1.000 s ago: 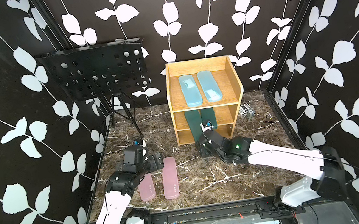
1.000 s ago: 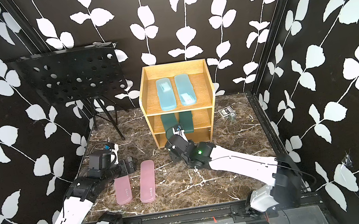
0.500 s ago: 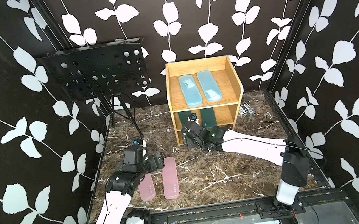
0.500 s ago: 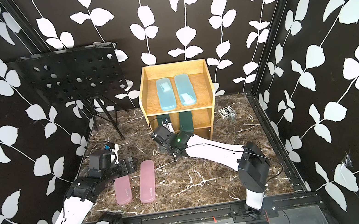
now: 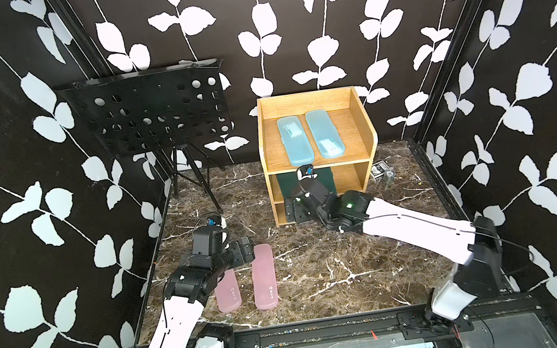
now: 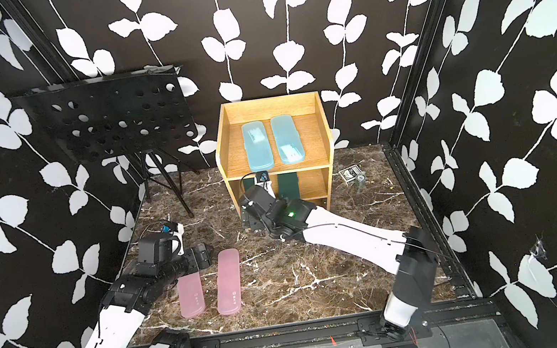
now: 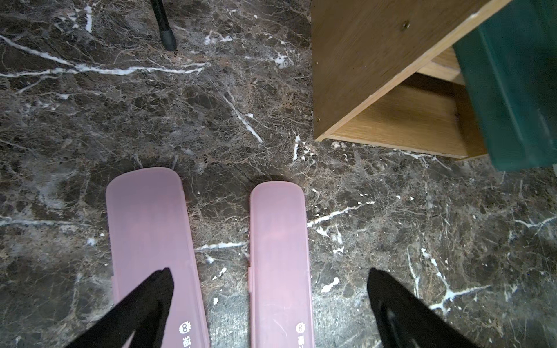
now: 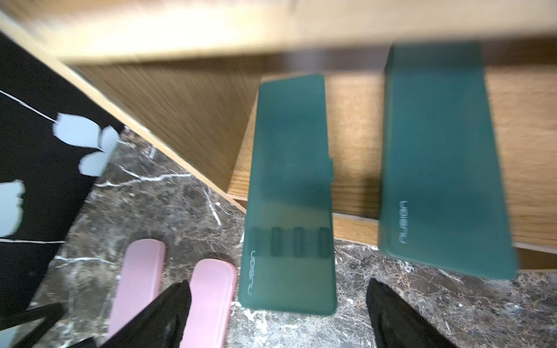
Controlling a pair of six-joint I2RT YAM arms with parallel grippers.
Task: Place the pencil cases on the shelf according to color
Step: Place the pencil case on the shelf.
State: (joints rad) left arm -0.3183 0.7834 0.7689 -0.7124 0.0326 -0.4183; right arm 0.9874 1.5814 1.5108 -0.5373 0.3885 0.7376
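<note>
The wooden shelf (image 5: 366, 120) (image 6: 225, 153) stands at the back. Two light blue pencil cases (image 5: 294, 140) (image 5: 325, 133) lie on its top tier. Two dark green cases (image 8: 289, 186) (image 8: 437, 156) lie on the middle tier, their near ends sticking out past the front edge. My right gripper (image 5: 294, 213) (image 8: 278, 283) is open just in front of the left green case and touches nothing. Two pink cases (image 5: 228, 291) (image 5: 263, 276) lie side by side on the marble floor. My left gripper (image 5: 244, 255) (image 7: 269, 277) hovers open over their far ends, with one finger (image 7: 156, 295) above the left pink case (image 7: 150, 229).
A black perforated music stand (image 5: 148, 115) on a tripod is at the back left; one tripod foot (image 7: 165, 30) is near the shelf's left side. A small dark box (image 5: 379, 170) lies right of the shelf. Black leaf-patterned walls close in on three sides.
My right gripper has opened and let go of the left green case on the middle tier, shifting left in front of the shelf. The left arm has not moved.
</note>
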